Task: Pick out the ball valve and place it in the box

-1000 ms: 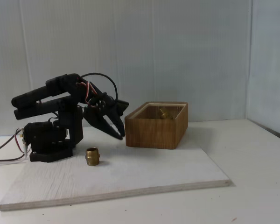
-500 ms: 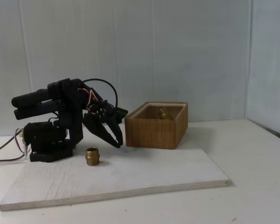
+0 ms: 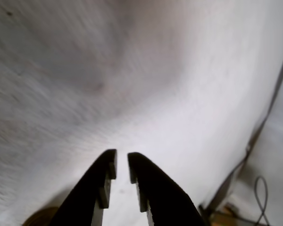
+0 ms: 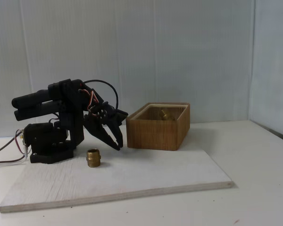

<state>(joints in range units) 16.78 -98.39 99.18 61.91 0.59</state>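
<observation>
The wooden box (image 4: 156, 128) stands at the back of the white board. Inside it, a bit of brass of the ball valve (image 4: 165, 113) peeks above the rim; its red handle is hidden by the box wall. My gripper (image 4: 118, 144) hangs just left of the box, pointing down at the board, apart from both the box and the valve. In the wrist view the gripper (image 3: 121, 162) is shut with only a thin slit between its dark fingers and nothing held.
A short brass threaded fitting (image 4: 93, 157) stands on the white board (image 4: 146, 176) below and left of the gripper; its edge shows at the bottom left of the wrist view (image 3: 37, 217). The arm's base (image 4: 49, 141) and cables (image 4: 4, 153) lie at the left.
The arm has barely moved, with the gripper still just left of the box. The fitting and box have not moved.
</observation>
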